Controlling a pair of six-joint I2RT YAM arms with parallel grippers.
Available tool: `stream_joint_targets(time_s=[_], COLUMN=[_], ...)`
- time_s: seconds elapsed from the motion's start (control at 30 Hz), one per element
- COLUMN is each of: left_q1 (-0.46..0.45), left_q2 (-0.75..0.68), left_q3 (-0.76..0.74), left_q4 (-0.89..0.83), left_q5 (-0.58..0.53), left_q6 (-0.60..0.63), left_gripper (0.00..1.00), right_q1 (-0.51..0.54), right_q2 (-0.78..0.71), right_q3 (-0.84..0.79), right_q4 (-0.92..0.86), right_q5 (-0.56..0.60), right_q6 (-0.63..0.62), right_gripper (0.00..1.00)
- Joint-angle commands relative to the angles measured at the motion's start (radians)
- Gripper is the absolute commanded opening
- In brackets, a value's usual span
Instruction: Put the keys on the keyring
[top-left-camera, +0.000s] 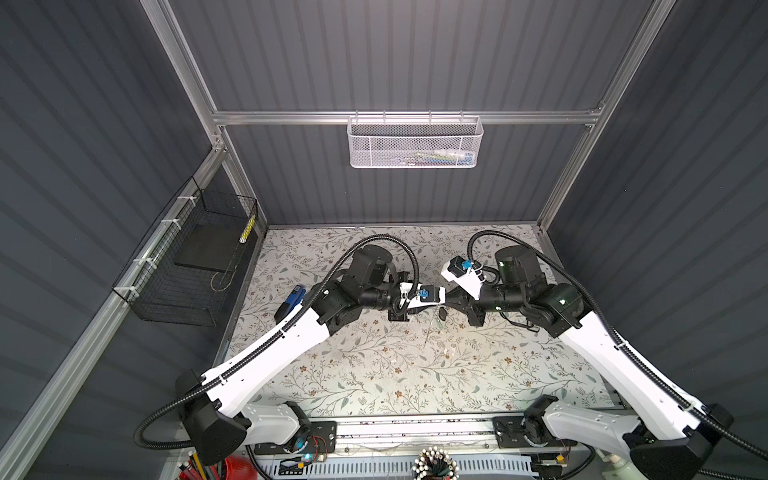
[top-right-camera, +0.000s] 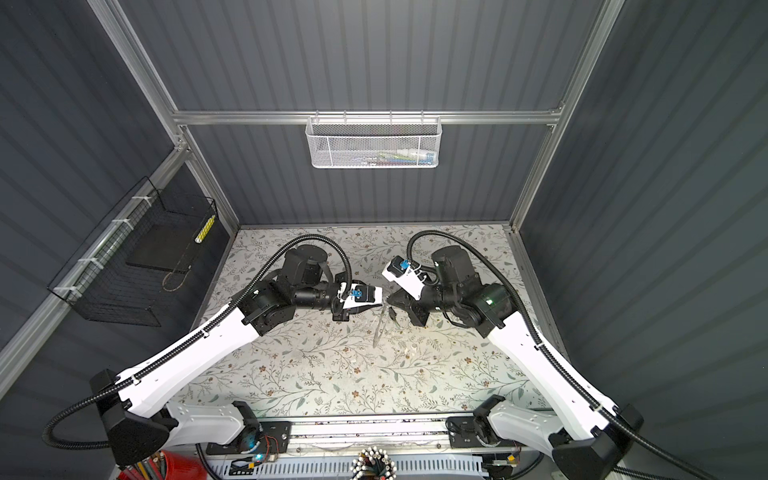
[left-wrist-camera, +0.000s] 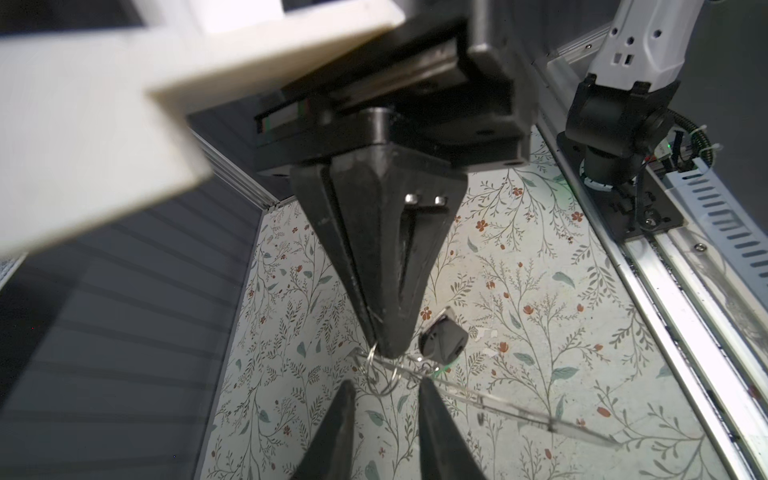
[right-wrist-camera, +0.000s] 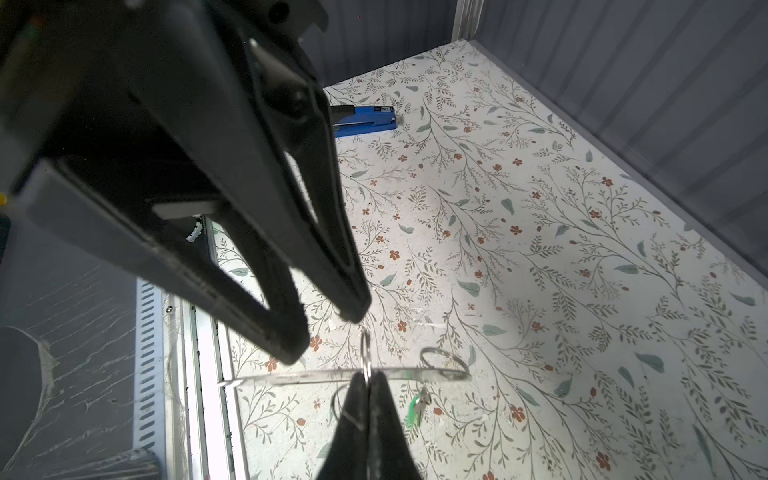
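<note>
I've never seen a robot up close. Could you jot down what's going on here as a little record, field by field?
Keyring: thin grey ring, seen edge-on, small rings threaded on it
Right hand: shut on the keyring, holding it off the table
Left hand: open, empty, tips close to the keyring
Black key: hangs beside the right hand's tip, apparently from the keyring
Green key: dangles under the keyring
Stapler: blue, lying on the table, away from both hands
</note>
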Motion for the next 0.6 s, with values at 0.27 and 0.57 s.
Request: stream_joint_targets(time_s=[0.27, 0.57], left_q1=[-0.023, -0.036], left_q2=[0.018, 0.037], left_q3=[0.011, 0.019], left_q4=[0.036, 0.039], left_q5=[-0.041, -0.041], left_q6=[-0.022, -0.033], left_gripper=[0.26, 0.21], right_q1=[-0.002, 0.004], right_q2=[0.026, 0.027], right_q3=[0.051, 0.053], right_q4=[-0.008, -0.007], right_q5=[-0.035, -0.042], right_q6=[0.014, 0.005], right_gripper=[0.0, 0.0])
